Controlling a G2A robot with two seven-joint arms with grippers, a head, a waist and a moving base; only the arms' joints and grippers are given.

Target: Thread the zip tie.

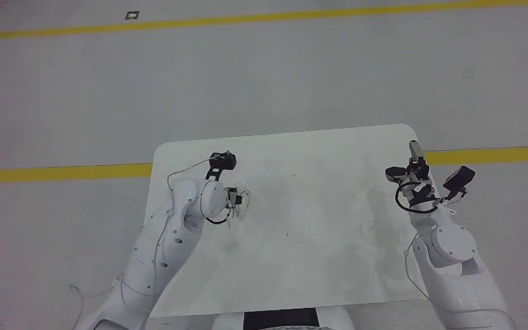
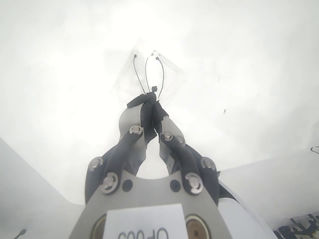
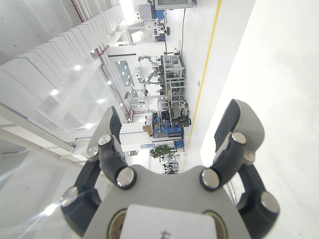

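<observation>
Two grippers to report, nearest first. Your left gripper [image 2: 150, 101] sits low over the left part of the white table [image 1: 330, 247], tape-wrapped fingertips [image 2: 158, 111] pressed together and pinching a black zip tie [image 2: 154, 88], whose head pokes out just past the tips. Beyond it you see more thin black ties [image 2: 135, 56] fanning away from the pinch, heads at the far ends; I can't tell whether these are clamped too or just lying there. They lie over a clear plastic bag [image 2: 172, 75] flat on the table. Farther out, at the table's right edge, your right gripper [image 3: 172, 108] is up off the surface, fingers spread wide with nothing between the pads, aimed out into the room. Past the table, you have grey floor with yellow lines [image 1: 247, 18].
</observation>
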